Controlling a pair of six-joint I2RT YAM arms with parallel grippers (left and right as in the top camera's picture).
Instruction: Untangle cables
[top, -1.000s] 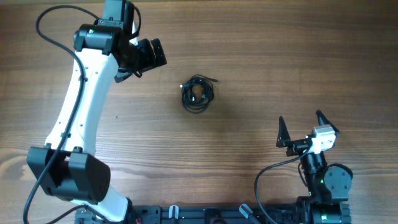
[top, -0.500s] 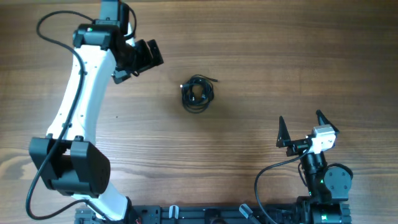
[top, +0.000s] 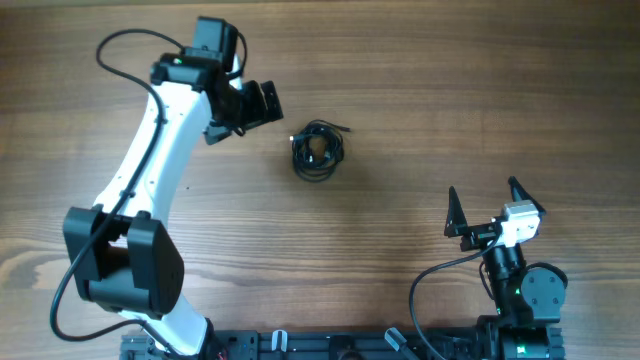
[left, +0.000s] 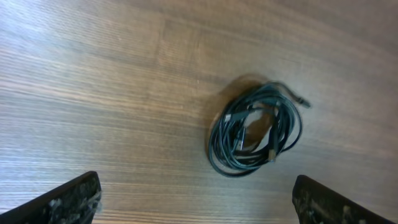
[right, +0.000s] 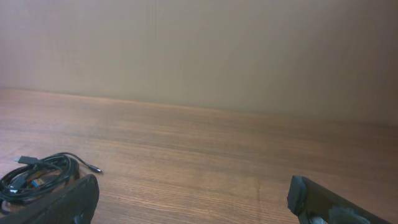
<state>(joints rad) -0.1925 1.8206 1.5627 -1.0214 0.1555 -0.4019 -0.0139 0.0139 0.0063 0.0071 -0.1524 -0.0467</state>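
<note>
The cables (top: 318, 151) lie bunched in a small dark coil on the wooden table, with a plug end sticking out to the upper right. The coil also shows in the left wrist view (left: 255, 129) and at the left edge of the right wrist view (right: 37, 175). My left gripper (top: 262, 104) is open and empty, just left of and a little beyond the coil, not touching it. My right gripper (top: 487, 203) is open and empty near the table's front right, well away from the coil.
The wooden table (top: 450, 90) carries nothing else. The left arm's white body (top: 150, 170) reaches across the left side. A plain beige wall (right: 199, 50) stands behind the table in the right wrist view.
My left gripper has moved to the right, closer to the cable coil. The right arm and the cables have not moved.
</note>
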